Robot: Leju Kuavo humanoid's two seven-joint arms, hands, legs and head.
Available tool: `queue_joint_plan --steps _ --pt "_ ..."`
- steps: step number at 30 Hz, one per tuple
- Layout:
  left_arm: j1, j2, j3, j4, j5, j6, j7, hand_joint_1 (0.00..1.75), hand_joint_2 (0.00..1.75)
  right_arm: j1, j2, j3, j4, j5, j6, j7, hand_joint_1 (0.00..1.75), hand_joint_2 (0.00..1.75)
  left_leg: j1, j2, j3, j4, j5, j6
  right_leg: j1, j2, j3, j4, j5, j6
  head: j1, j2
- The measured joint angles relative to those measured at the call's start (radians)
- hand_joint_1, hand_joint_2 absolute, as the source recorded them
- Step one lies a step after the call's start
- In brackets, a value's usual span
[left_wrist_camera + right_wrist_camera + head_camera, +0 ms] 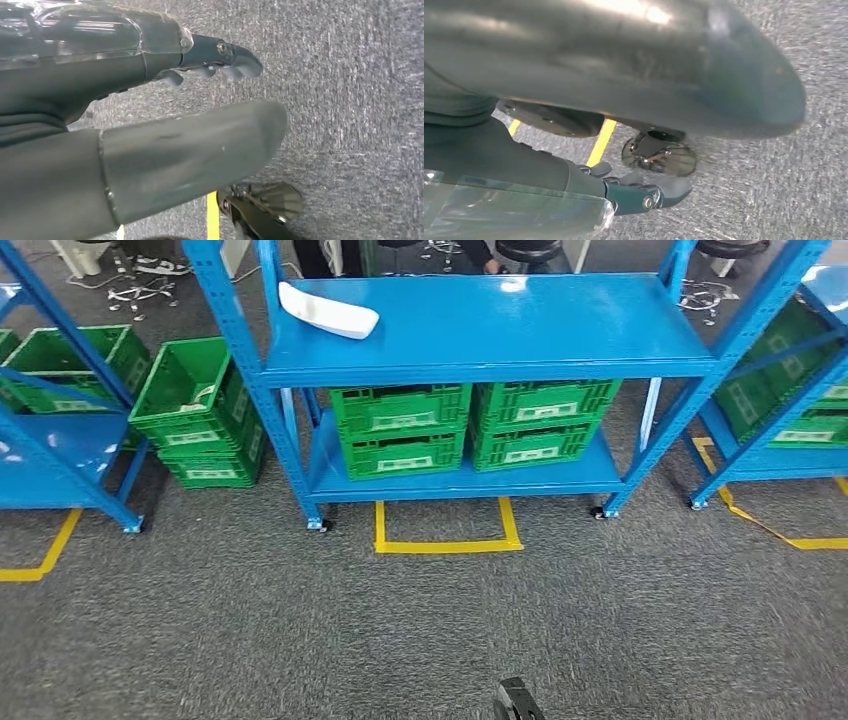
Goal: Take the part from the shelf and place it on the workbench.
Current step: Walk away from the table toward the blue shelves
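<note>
A white elongated part [327,310] lies on the left of the blue shelf's top board [560,325] in the head view. My left hand [165,100] hangs over grey carpet, thumb [200,150] and darker fingers [225,57] apart with nothing between them. My right hand [634,140] also hangs over the carpet, its thumb [664,65] large and blurred, its fingers [649,192] spread and empty. Both hands are far from the shelf.
Green crates [470,425] fill the shelf's lower board. More green crates [195,410] stand on the floor at left, with other blue racks [60,440] at both sides. A yellow tape rectangle [445,540] marks the carpet before the shelf.
</note>
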Motion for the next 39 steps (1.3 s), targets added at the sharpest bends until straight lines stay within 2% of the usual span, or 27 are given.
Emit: queue_joint_plan --steps 1,2,4,5,6,8,11,17,21,23,39 --pt "0.002 0.001 0.000 0.000 0.000 0.000 0.000 0.00 0.00 0.000 0.001 0.000 0.000 0.001 0.000 0.000 0.00 0.00 0.000 0.004 -0.027 0.033 0.004 0.000 0.002 0.007 0.004 0.000 -0.003 -0.001 -0.005 0.000" --pt "0.003 0.001 0.000 0.000 0.000 0.000 0.001 0.00 0.00 0.001 0.002 0.000 0.000 0.002 0.000 0.000 0.00 0.00 0.000 0.008 -0.037 0.029 0.028 0.000 0.003 0.014 0.009 0.001 -0.008 -0.001 -0.009 0.000" --pt "0.004 0.002 0.000 0.000 0.000 0.000 0.001 0.00 0.00 0.002 0.003 0.001 0.000 0.002 0.000 0.000 0.00 0.00 0.000 0.011 -0.009 -0.074 0.116 0.005 0.003 0.023 0.023 0.005 -0.020 0.005 -0.015 0.000" --pt "0.004 0.002 0.000 0.000 0.000 -0.001 0.001 0.00 0.00 0.002 0.003 0.001 0.000 0.001 0.000 0.000 0.00 0.00 -0.002 0.010 0.012 -0.130 0.149 0.009 0.004 0.026 0.027 0.009 -0.027 0.010 -0.019 0.000" --pt "0.003 0.003 0.000 0.000 0.000 -0.001 0.001 0.00 0.00 0.000 0.003 0.001 0.000 0.001 0.000 0.000 0.00 0.00 -0.003 0.009 0.030 -0.173 0.165 0.014 0.005 0.029 0.029 0.013 -0.034 0.015 -0.022 0.000" --pt "0.003 0.001 0.000 0.000 0.000 -0.001 0.000 0.00 0.00 -0.002 0.002 0.002 0.000 0.000 -0.001 -0.001 0.00 0.00 -0.006 0.007 0.043 -0.201 0.161 0.021 0.006 0.032 0.028 0.019 -0.040 0.021 -0.022 0.000" --pt "0.004 0.000 0.000 0.000 0.000 -0.001 0.000 0.00 0.00 -0.002 0.002 0.002 0.000 -0.001 -0.001 -0.001 0.00 0.00 -0.008 0.007 0.046 -0.207 0.158 0.025 0.004 0.033 0.031 0.016 -0.042 0.016 -0.015 0.000" --pt "0.003 -0.002 0.000 0.000 0.000 -0.001 0.001 0.00 0.00 -0.002 0.002 0.003 0.000 -0.005 -0.001 -0.001 0.00 0.00 -0.012 0.008 0.047 -0.207 0.153 0.033 0.000 0.033 0.035 0.007 -0.042 0.018 -0.010 0.000" --pt "0.003 -0.002 0.000 0.000 0.000 0.000 0.006 0.00 0.00 0.000 0.002 0.004 0.001 -0.006 -0.001 0.000 0.00 0.00 -0.016 0.008 0.047 -0.207 0.151 0.036 -0.003 0.033 0.035 0.006 -0.043 0.029 -0.008 0.000" --pt "0.003 -0.002 0.000 0.000 0.000 0.002 0.008 0.00 0.00 0.000 0.002 0.005 0.001 -0.006 -0.001 0.000 0.00 0.00 -0.016 0.008 0.047 -0.207 0.151 0.037 -0.004 0.033 0.035 0.006 -0.043 0.033 -0.007 0.000" --pt "0.003 -0.002 0.001 0.000 0.000 0.005 0.016 0.00 0.00 0.001 0.002 0.008 0.001 -0.005 -0.003 0.002 0.00 0.00 -0.015 0.008 0.050 -0.209 0.152 0.037 -0.003 0.033 0.036 0.006 -0.043 0.034 -0.008 0.000"
